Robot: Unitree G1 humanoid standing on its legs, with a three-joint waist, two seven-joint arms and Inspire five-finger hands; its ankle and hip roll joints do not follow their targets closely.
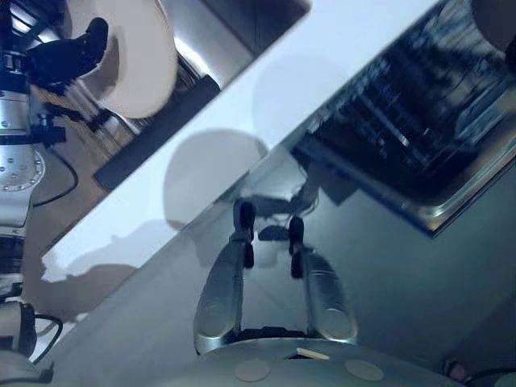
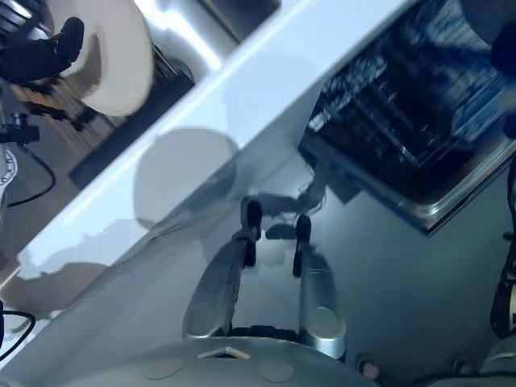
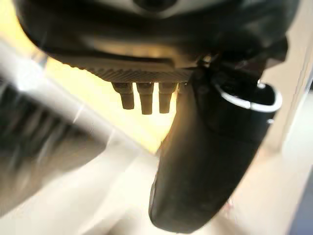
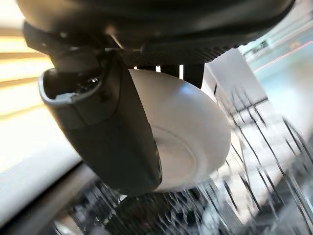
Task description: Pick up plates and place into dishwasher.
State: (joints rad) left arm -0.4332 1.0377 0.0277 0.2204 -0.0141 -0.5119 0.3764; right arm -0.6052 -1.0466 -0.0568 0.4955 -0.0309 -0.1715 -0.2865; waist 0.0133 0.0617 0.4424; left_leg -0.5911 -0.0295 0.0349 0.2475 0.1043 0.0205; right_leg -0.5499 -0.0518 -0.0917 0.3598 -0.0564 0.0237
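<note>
Left robot hand is open and empty; right robot hand grips a white plate beside the white counter.

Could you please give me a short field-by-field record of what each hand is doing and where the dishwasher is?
left hand: raised at the robot's far left, open and empty
right hand: thumb pinching a white plate, held above the rack
dishwasher rack: open, dark wire rack, to the robot's right
countertop: white band running between the left hand and the rack
task state: one plate in hand, not in the rack yet
</note>
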